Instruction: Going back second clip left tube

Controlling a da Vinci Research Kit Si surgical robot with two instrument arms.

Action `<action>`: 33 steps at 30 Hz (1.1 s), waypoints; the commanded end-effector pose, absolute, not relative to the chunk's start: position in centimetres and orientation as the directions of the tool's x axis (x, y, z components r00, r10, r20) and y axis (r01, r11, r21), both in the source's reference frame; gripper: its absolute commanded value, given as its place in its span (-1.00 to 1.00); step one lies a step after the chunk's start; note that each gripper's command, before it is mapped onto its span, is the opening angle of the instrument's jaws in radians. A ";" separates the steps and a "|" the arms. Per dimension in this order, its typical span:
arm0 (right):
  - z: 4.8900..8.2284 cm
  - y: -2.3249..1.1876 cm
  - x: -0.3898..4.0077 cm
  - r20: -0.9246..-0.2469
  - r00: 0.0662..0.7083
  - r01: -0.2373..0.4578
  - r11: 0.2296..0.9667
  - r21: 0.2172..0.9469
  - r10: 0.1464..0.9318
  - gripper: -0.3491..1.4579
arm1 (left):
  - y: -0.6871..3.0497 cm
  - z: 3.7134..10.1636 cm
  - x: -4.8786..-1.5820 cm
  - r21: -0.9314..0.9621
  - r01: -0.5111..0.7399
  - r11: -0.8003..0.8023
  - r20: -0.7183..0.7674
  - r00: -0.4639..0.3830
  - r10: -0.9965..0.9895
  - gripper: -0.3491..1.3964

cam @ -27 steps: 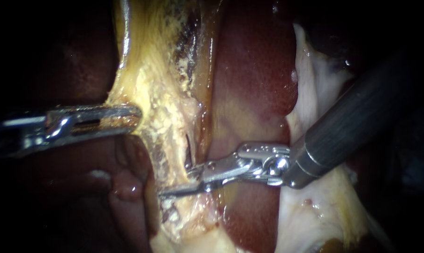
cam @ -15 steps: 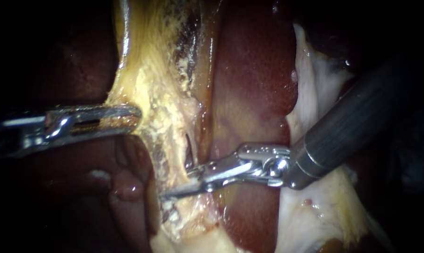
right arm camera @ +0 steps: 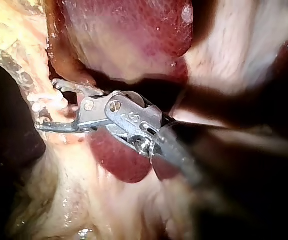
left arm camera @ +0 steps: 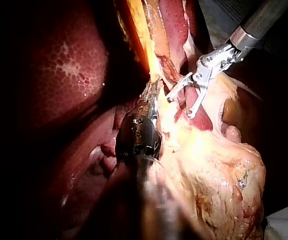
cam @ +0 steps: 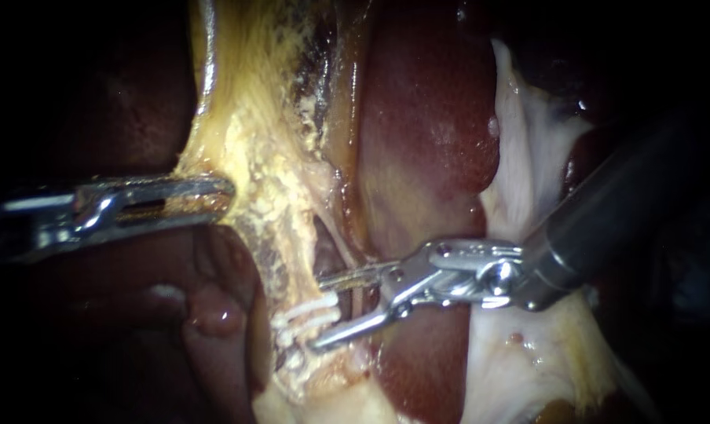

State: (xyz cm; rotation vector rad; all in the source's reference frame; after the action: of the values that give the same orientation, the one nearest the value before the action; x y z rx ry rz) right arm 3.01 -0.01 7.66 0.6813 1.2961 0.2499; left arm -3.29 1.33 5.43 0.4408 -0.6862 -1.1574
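Note:
Two white clips lie close together across the left tube, a pale yellowish strand beside a dark window in the tissue. My right instrument comes in from the right. Its jaws stand open around the clips' right ends, one above and one below, and grip nothing. The same open jaws show in the left wrist view and the right wrist view. My left instrument comes in from the left, shut on the yellow fatty tissue, which is stretched leftwards. Its jaws are partly buried in that tissue.
The dark red liver fills the middle behind the right instrument. Pale whitish tissue lies on the right under its shaft. A second pale strand runs just right of the window.
My right instrument's jaws have opened and drawn back to the right, and white clips now show on the tube where the jaws were shut. The left instrument has held still.

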 end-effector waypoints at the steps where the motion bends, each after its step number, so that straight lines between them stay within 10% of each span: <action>1: 7.61 0.02 2.95 -0.814 0.269 0.195 0.799 0.569 0.515 0.02 | 1.33 5.44 -3.29 0.642 0.680 0.354 0.264 0.237 -0.935 -1.00; 14: 7.07 0.47 2.23 -0.921 0.183 0.171 0.911 0.375 0.345 0.02 | 1.33 5.49 -3.28 0.642 0.680 0.356 0.266 0.238 -0.934 -1.00; 33: 6.95 0.51 2.12 -0.949 0.163 0.184 0.936 0.300 0.272 0.03 | 1.10 6.31 -3.46 0.627 0.685 0.370 0.249 0.274 -0.929 -1.00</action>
State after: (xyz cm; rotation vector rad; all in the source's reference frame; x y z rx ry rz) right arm 2.12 0.51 6.95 0.3817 1.4196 0.0599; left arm -3.50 1.09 6.39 0.4407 -0.6479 -1.1330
